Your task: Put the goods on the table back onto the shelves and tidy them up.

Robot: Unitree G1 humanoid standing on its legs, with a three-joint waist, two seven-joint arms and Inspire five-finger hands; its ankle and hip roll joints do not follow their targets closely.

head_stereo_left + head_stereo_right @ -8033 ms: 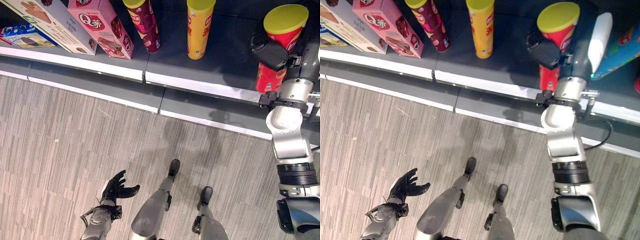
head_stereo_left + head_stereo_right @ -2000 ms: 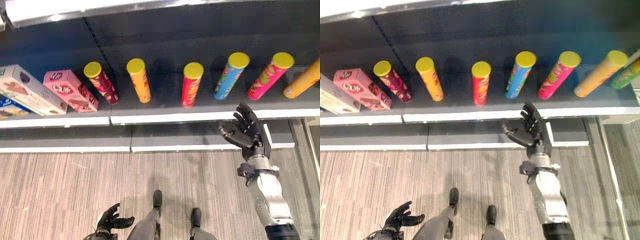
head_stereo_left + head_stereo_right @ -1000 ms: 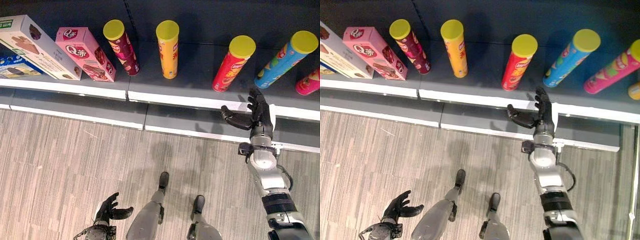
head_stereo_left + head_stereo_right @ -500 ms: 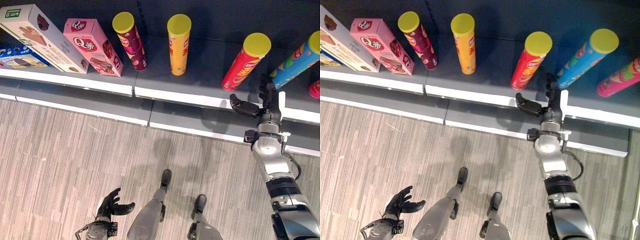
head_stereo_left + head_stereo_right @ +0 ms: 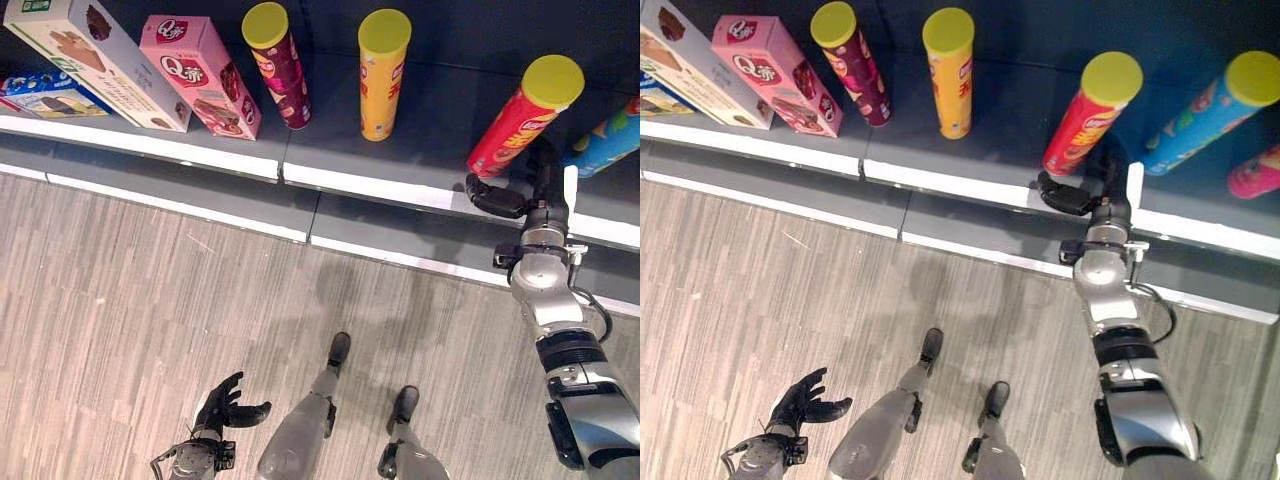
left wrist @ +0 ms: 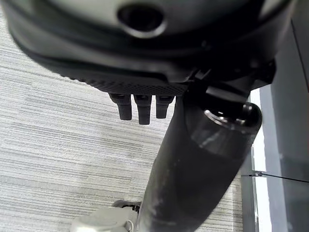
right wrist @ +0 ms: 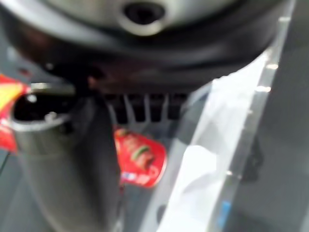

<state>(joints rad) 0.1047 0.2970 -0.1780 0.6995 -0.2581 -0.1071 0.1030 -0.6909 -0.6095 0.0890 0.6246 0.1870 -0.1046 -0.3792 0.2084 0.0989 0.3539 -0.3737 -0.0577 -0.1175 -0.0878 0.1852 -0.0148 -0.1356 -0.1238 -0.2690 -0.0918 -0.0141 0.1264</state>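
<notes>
Along the shelf's front edge [image 5: 400, 190], right-hand stretch: one red tube with a yellow lid [image 5: 524, 118], upright on the shelf board just behind the white lip, apart from the yellow tube [image 5: 381, 73] and the maroon tube [image 5: 278, 64] farther toward the shelf's left end, where the pink box [image 5: 200, 76] and the white box [image 5: 95, 62] lean. My right hand [image 5: 527, 196] sits at the lip beside the red tube's base, fingers straight and spread, thumb out toward the tube, gripping nothing; I judge this spacing serves to nudge or square the tube into line. A blue tube [image 5: 1205, 112] stands next along. My left hand [image 5: 225, 408] hangs low over the floor, relaxed and empty, idle.
</notes>
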